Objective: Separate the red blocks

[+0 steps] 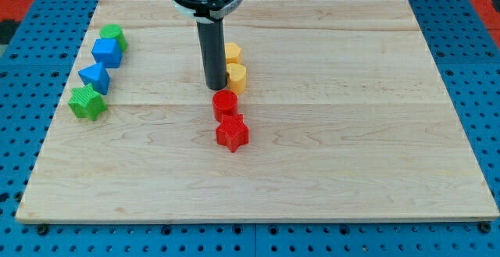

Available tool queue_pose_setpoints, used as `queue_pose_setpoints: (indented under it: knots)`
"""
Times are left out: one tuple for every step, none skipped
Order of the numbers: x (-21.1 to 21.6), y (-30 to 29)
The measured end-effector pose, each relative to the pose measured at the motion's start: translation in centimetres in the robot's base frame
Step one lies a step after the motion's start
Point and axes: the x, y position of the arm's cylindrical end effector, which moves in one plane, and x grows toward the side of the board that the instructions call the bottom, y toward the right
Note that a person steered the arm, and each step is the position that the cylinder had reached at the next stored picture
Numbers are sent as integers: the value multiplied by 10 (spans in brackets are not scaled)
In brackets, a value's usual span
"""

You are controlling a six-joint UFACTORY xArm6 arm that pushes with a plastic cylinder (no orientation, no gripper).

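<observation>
Two red blocks sit touching near the middle of the wooden board (328,171), a sign that the job of parting them is, by the look of it, barely begun. The red cylinder (224,103) lies just on the far side of the red star-shaped block (232,133), their edges meeting with no gap visible between them.

My tip (215,88) stands just beyond the red cylinder, slightly to its left, close enough that contact cannot be ruled in or out. The arm carries no fingers at all, only the dark rod, so there is nothing to spread or pinch.

Just right of the rod sit two yellow blocks, the near yellow block (236,77) and the far yellow block (232,53), one behind the other. Well apart at the board's left edge runs a loose line: a green block (114,35), a blue cube (107,52), a blue wedge-like block (94,77) and a green star (87,102).

What remains, judging from this layout, is the whole separation: one red piece must be slid clear of the other.
</observation>
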Motion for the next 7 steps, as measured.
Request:
queue_pose_setpoints:
  knots:
    - [-16, 3]
    - [4, 68]
    - [15, 115]
    - [52, 103]
    - [102, 68]
    - [102, 10]
    - [96, -36]
